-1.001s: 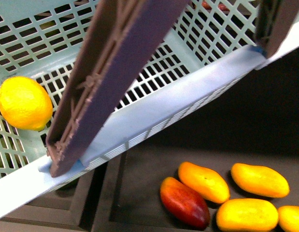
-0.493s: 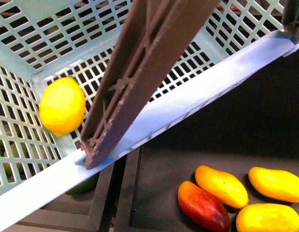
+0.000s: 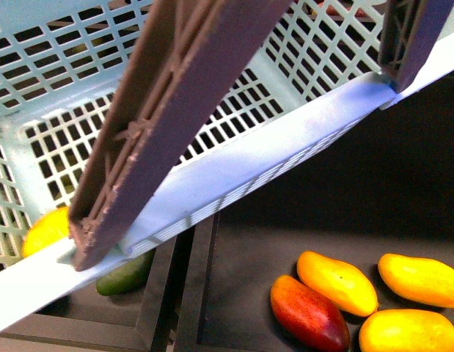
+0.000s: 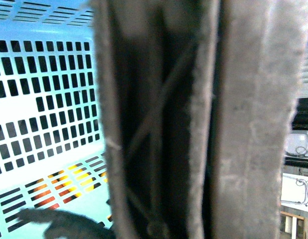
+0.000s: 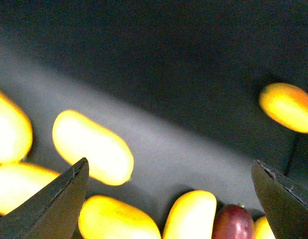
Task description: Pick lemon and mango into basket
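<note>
Several mangoes lie in a dark tray (image 3: 234, 293) at lower right of the front view. Most are yellow-orange and one is a dark red mango (image 3: 309, 314). The mango (image 3: 337, 282) nearest the basket (image 3: 271, 158) touches the red one and is outside the basket.

The basket is tilted and close to the camera, with a brown handle (image 3: 175, 110) crossing its slotted wall. The lemon (image 3: 47, 229) sits in the basket's low left corner, half hidden by the rim. A green fruit (image 3: 127, 273) lies just under that rim.

Right gripper (image 5: 169, 164): jaws spread wide and holding nothing, above the mangoes.

Left gripper: jaw state cannot be told. Its wrist view shows only the handle close up, with the basket wall beside it.
</note>
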Controlling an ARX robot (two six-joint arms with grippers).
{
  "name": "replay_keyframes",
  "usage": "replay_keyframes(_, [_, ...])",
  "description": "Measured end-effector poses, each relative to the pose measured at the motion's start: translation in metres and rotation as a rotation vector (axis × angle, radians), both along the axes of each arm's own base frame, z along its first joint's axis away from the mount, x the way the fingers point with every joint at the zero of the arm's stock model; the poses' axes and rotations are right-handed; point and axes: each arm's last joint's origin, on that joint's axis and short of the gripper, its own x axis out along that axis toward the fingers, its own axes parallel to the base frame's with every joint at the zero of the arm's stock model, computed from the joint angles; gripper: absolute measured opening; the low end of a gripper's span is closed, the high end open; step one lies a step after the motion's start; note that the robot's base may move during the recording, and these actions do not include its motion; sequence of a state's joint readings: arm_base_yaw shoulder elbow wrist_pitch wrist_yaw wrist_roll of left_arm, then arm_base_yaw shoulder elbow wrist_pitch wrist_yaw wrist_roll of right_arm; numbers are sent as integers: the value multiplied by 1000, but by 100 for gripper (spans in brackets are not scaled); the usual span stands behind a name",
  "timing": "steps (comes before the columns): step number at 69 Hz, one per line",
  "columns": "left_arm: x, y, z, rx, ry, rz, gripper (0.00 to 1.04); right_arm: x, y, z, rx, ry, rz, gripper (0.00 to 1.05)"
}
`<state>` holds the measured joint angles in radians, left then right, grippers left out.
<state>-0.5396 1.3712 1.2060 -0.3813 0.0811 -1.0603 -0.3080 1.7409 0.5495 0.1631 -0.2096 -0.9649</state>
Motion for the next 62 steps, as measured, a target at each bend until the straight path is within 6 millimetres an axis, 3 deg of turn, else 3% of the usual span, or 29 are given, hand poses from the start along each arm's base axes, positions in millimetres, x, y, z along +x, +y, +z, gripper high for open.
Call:
replay_keyframes(12, [0, 0, 0, -4, 3, -5, 14, 11, 2, -28, -86, 122, 209, 96])
replay_keyframes(25, [0, 0, 0, -4, 3, -6, 14, 22, 6, -51, -118, 176, 303, 96])
replay_keyframes(62, [0, 0, 0, -3, 2, -7, 14, 47, 24, -85, -133, 250, 410, 96])
